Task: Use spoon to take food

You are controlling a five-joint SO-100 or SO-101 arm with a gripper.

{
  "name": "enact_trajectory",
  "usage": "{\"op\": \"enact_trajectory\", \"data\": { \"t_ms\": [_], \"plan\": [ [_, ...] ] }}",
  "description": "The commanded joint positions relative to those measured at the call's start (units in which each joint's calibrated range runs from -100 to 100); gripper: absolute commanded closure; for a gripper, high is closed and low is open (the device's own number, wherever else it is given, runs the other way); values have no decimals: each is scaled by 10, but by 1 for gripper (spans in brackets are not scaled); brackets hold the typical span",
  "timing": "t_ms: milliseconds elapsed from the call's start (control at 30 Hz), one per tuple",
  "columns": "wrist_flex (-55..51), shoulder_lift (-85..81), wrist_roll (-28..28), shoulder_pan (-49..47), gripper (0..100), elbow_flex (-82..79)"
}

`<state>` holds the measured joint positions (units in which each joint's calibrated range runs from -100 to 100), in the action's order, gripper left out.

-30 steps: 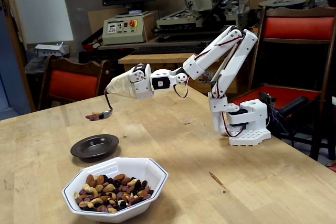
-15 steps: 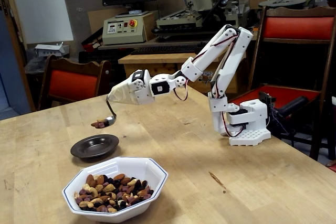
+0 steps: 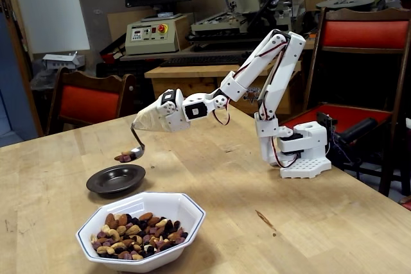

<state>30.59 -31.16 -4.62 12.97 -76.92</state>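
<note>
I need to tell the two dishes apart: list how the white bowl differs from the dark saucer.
The white bowl is octagonal and deep; the dark saucer is round and shallow. The white bowl holds a heap of nuts and dried bits; the dark saucer looks empty. The loaded spoon hangs just above the dark saucer, not the white bowl. Both sit on the wooden table.

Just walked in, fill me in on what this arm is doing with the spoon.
The white arm's pincer, wrapped in beige tape, carries a small metal spoon with its bowl hanging down. A few nuts sit in the spoon, held in the air just above the dark saucer, which looks empty. The white octagonal bowl of mixed nuts and dried bits stands nearer the camera on the wooden table. Nothing has been tipped into the saucer yet. The tape hides the jaws.
</note>
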Motion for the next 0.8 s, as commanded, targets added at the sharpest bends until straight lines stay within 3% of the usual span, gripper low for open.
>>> {"op": "enact_trajectory", "data": {
  "t_ms": [0, 767],
  "plan": [
    [11, -11, -1, 1, 96, 16],
    [11, -5, -1, -34, 96, 106]
  ]
}}
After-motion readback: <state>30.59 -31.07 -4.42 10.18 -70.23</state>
